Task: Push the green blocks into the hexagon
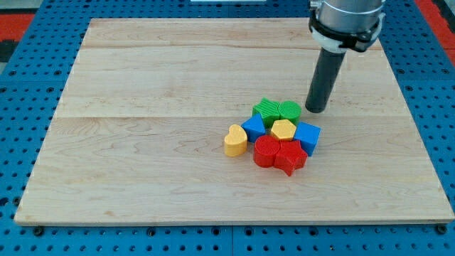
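Two green blocks sit side by side at the top of a tight cluster: a ridged green block (266, 109) on the left and a rounder green block (289, 110) on the right. Just below them lies the yellow hexagon (283, 130), touching or nearly touching both. My tip (316, 109) rests on the board just to the right of the rounder green block, with a small gap between them.
Around the hexagon sit a blue block (254, 129) on its left, a blue cube (308, 136) on its right, a red cylinder (266, 151) and a red star-like block (290, 157) below. A yellow heart (235, 140) lies at the cluster's left. The wooden board (142, 142) lies on a blue pegboard.
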Available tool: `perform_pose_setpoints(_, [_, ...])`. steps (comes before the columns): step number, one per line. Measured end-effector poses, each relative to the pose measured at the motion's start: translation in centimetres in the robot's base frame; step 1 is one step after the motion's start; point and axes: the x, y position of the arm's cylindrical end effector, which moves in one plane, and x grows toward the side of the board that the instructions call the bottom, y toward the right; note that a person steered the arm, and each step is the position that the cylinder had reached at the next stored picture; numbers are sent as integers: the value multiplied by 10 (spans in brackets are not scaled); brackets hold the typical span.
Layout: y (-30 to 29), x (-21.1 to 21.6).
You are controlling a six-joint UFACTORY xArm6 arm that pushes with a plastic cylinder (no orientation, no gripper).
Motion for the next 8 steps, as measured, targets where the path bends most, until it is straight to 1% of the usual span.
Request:
perform_pose_setpoints(1, [-22,-1])
perform_pose_setpoints(3, [-23,34])
perform_pose_setpoints(5, [9,17])
perform_pose_setpoints(6, [-11,-23])
perform_pose_setpoints(7, [-59,-40])
perform_pose_setpoints(8, [-76,0])
